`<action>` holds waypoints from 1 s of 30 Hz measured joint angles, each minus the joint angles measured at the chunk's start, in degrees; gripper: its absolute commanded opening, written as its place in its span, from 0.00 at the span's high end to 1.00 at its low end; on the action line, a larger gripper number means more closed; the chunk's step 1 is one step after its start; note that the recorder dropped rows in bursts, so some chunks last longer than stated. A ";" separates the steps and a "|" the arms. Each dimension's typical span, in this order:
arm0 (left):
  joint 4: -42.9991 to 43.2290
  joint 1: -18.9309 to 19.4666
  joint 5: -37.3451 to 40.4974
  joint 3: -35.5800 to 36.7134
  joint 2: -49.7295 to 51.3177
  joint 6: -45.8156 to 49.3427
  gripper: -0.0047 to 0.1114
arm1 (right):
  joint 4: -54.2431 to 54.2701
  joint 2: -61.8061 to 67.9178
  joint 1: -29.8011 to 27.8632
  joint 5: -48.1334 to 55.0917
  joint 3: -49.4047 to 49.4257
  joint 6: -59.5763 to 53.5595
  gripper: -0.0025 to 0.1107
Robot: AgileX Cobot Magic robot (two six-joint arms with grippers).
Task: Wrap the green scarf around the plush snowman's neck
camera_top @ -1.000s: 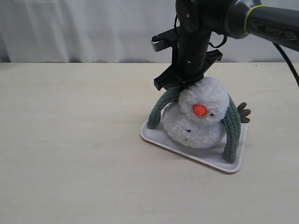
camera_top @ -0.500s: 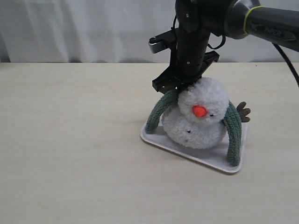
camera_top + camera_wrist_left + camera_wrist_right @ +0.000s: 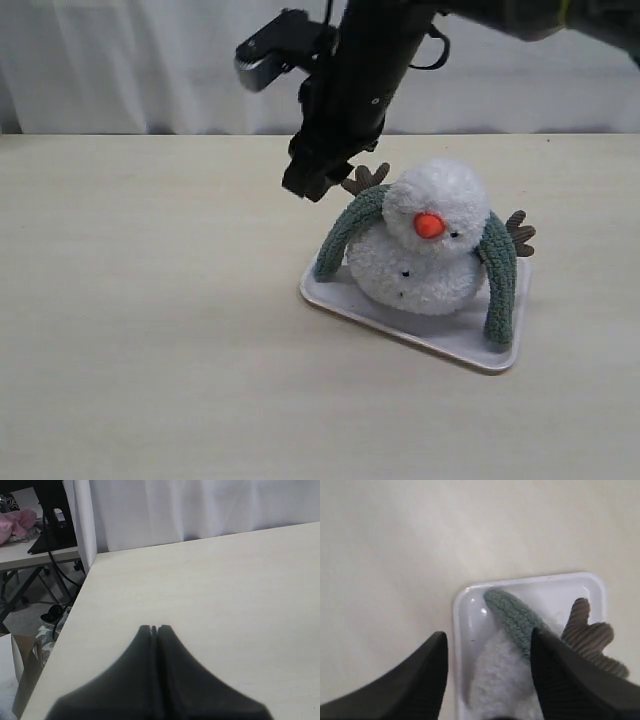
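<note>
The plush snowman (image 3: pixel 425 250) sits upright on a white tray (image 3: pixel 415 330), orange nose facing the camera, brown twig arms sticking out at both sides. The green scarf (image 3: pixel 350 230) lies behind its neck, and both ends hang down to the tray, one on each side (image 3: pixel 498 280). My right gripper (image 3: pixel 303 183) hovers open above and to the left of the snowman, holding nothing; its wrist view looks down on a scarf end (image 3: pixel 515 617), a twig arm (image 3: pixel 592 640) and the tray corner (image 3: pixel 462 600). My left gripper (image 3: pixel 154 628) is shut and empty over bare table.
The tray stands right of centre on a pale wooden table (image 3: pixel 150 300). A white curtain (image 3: pixel 120 60) hangs behind the far edge. The left wrist view shows the table's corner (image 3: pixel 95 560) with a desk, cables and floor clutter beyond it.
My right gripper has let go of the scarf behind the snowman's head and lifted up and to the left. The snowman's twig arm on the left of the picture now shows.
</note>
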 measured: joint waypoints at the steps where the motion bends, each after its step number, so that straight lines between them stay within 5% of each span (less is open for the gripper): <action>1: 0.00 0.00 0.00 0.00 0.00 0.00 0.96 | -7.37 1.09 3.08 0.00 0.00 -0.85 0.54; 9: 0.00 0.00 0.00 0.00 0.00 0.00 0.96 | -26.11 8.89 10.18 0.00 0.00 -5.54 0.44; 30: 0.00 0.00 0.00 0.00 0.00 0.00 0.96 | -37.96 20.94 10.34 0.00 0.00 -10.75 0.44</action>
